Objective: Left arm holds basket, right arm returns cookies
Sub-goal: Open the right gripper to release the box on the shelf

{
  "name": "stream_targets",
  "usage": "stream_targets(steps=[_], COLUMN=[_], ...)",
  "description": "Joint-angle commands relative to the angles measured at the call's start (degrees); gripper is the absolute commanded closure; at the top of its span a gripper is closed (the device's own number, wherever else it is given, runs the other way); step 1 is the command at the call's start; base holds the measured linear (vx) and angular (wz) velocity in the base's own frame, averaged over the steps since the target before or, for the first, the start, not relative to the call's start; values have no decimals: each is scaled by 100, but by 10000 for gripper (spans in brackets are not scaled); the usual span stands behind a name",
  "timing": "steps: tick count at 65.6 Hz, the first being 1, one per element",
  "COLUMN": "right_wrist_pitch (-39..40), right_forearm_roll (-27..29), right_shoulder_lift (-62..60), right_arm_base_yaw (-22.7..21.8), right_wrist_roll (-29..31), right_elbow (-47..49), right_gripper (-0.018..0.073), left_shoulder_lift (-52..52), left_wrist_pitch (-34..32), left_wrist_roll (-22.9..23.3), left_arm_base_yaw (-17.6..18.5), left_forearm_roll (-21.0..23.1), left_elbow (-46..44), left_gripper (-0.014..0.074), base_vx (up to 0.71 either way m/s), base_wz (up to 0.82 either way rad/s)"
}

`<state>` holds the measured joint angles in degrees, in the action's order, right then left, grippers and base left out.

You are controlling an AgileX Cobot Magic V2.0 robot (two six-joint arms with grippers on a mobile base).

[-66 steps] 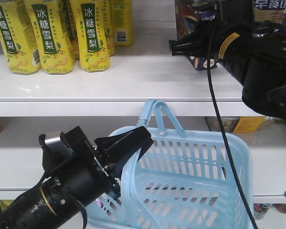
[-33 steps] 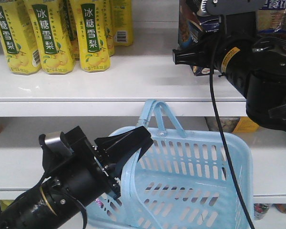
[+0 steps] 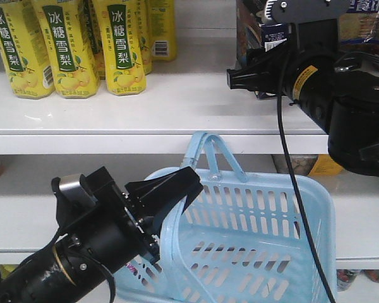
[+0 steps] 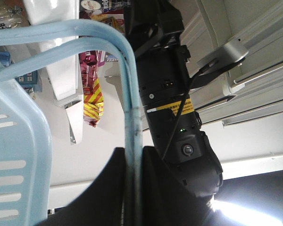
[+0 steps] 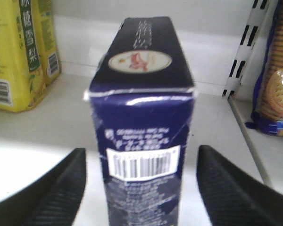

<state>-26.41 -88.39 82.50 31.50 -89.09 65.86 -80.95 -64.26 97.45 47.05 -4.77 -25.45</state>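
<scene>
A: Where does the cookies carton (image 5: pixel 142 141) sit?

B: It stands on the white upper shelf (image 3: pixel 177 107), barcode end toward the right wrist camera. The right gripper (image 5: pixel 141 188) has its fingers (image 5: pixel 56 188) spread wide, one on each side of the carton, with a clear gap between each finger and the box. Nothing is gripped there.

A: And from the front?

B: The right arm (image 3: pixel 341 95) reaches onto that shelf from the right, hiding most of the carton. Yellow drink cartons (image 3: pixel 120 44) stand at the shelf's left end, well apart from it.

A: The basket (image 3: pixel 259 246)?

B: It hangs below the upper shelf, in front of the lower one. The left gripper (image 3: pixel 174 192) has its fingers closed narrowly around a hoop handle (image 4: pixel 132 141); the left wrist view shows the light blue bar running down between the two dark fingers. A wrapped biscuit pack (image 5: pixel 278 94) lies to the carton's right, past the shelf divider.
</scene>
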Motion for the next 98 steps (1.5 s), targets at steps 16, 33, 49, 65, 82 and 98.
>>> stream_targets(steps=[16,33,49,65,82,98], right_wrist_pitch=[-116,-103,-115,-44,-2,-7], right_forearm_roll=[-92,528,1452,1985,1940,1948], right_shoulder_lift=[-617,-1094,-1631,-2427,-3706,-4808], right_arm_base_yaw=[-23,-8,-8,-8,-8,-8], right_wrist_roll=[22,380,1137,2026,2039,2115], right_elbow=[155,139,139,-198,-1450,-2467], right_gripper=[18,18,18,18,68,296], left_shoulder_lift=[163,163,163,163,163,163], left_wrist_pitch=[-497,-497,-497,-497,-497,-497], left_wrist_roll=[-185,-185,-185,-185,-185,-185], left_arm_base_yaw=[-135,-135,-135,-135,-135,-135], left_forearm_roll=[885,885,885,885,885,885], left_elbow=[-215,-215,-215,-215,-215,-215], left_gripper=[599,599,599,599,599,599], base_vx=[0,0,0,0,0,0], base_wz=[0,0,0,0,0,0])
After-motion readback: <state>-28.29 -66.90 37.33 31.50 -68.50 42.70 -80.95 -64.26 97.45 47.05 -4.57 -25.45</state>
